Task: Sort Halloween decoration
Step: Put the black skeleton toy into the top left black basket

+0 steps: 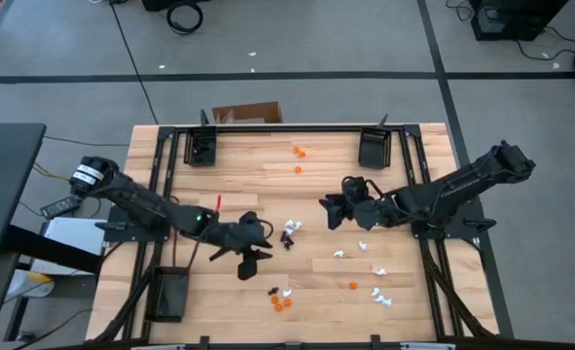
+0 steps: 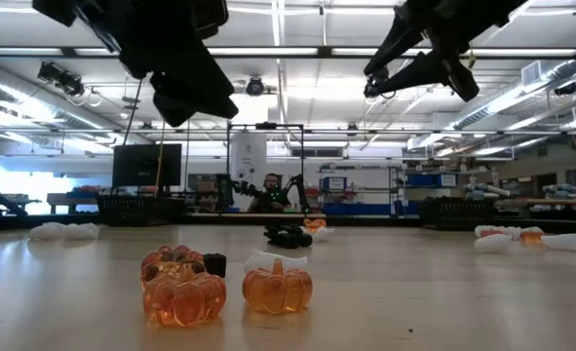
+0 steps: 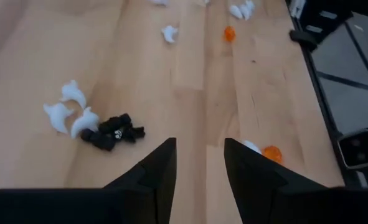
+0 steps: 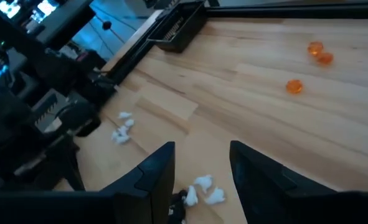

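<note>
The Halloween decoration lies scattered on the wooden table: a black cluster point(image 1: 289, 234) with white pieces point(image 1: 295, 226) in the middle, orange pumpkins point(image 1: 298, 152) toward the far edge, white pieces point(image 1: 378, 292) toward the near right, and an orange cluster point(image 1: 280, 302) at the near edge, large in the low view point(image 2: 278, 286). My left gripper point(image 1: 263, 245) hovers open just left of the black cluster point(image 3: 112, 132). My right gripper point(image 1: 327, 210) hovers open to its right, above white pieces point(image 4: 206, 186). In the low view both stand well above the table.
Small black trays sit at the far left point(image 1: 201, 148), far right point(image 1: 374, 148) and near left point(image 1: 168, 294) of the table. A cardboard box point(image 1: 248, 114) stands behind the far edge. Bare wood lies between the scattered groups. A person point(image 2: 271, 192) shows far back in the room.
</note>
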`<action>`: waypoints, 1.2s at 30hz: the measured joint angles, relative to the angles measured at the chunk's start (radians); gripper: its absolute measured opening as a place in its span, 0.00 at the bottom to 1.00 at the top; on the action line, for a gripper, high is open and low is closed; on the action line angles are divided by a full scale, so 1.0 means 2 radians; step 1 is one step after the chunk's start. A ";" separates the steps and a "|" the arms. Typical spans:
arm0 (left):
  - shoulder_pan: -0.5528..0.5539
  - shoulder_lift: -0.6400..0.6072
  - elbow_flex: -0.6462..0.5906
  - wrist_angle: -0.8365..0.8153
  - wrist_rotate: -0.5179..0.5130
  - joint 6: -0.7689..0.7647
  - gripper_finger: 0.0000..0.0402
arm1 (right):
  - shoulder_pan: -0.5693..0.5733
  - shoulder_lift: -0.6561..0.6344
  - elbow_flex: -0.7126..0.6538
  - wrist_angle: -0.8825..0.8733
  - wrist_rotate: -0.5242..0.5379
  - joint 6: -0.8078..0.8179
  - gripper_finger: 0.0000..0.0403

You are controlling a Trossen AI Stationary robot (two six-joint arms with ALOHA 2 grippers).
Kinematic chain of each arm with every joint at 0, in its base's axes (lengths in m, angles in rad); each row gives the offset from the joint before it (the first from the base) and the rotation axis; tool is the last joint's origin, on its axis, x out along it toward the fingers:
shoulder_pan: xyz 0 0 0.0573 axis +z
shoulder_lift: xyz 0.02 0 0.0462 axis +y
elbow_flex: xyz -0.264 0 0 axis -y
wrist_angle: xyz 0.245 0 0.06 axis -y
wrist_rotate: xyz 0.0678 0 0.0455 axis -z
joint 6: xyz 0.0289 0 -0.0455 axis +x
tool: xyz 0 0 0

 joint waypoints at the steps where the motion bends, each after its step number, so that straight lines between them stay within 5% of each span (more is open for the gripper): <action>1: -0.004 0.000 0.000 0.003 -0.011 -0.003 0.35 | 0.001 0.000 0.000 0.000 0.001 -0.003 0.40; 8: -0.013 0.000 0.000 0.009 -0.028 -0.001 0.35 | 0.017 0.000 0.000 -0.018 0.024 -0.045 0.40; 19: -0.059 0.000 0.000 0.012 -0.029 -0.052 0.35 | 0.033 0.000 0.000 -0.026 -0.082 0.066 0.40; 26: -0.085 -0.014 0.000 0.007 -0.049 -0.060 0.35 | -0.020 0.000 0.000 -0.033 -0.132 0.015 0.40; 36: -0.013 -0.055 0.000 0.009 -0.137 0.019 0.35 | -0.068 0.000 0.001 -0.034 -0.168 -0.059 0.40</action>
